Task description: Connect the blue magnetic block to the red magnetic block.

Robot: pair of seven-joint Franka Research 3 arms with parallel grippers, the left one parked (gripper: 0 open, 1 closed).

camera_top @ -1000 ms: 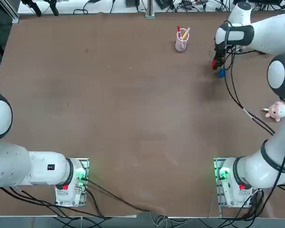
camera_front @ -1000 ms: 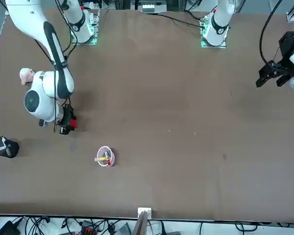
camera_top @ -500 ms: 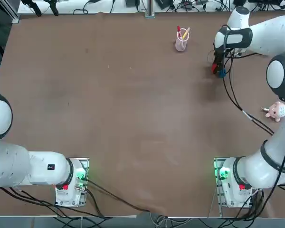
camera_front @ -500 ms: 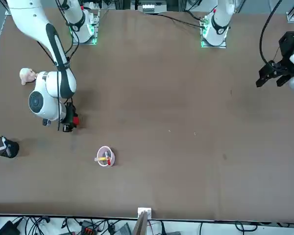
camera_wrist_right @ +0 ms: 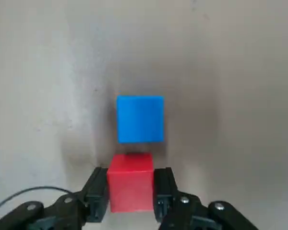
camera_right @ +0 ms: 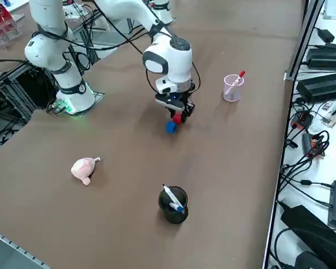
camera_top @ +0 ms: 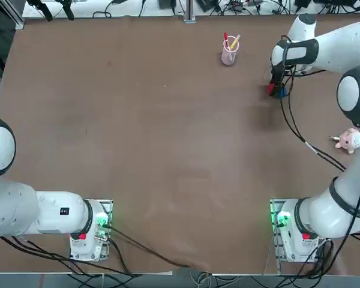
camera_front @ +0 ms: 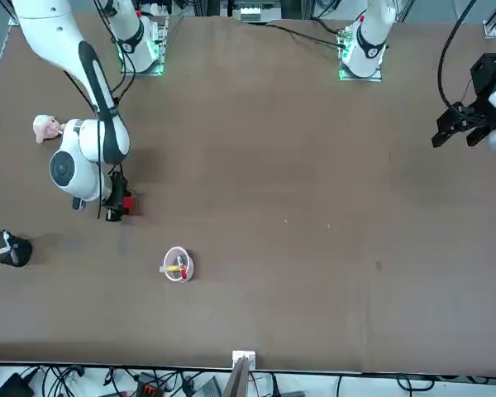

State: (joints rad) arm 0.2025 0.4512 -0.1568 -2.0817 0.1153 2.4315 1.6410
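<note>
Shifted right hand [camera_wrist_right: 131, 189] near blue block [camera_wrist_right: 140, 119]

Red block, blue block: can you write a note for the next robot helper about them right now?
Right gripper: shut on the red block, over the table's far right part.
Blue block: in front of the fingers, next to the red one, not held.
Done: red block gripped.
Left: join the two; the wrist view shows a gap between them.
</note>
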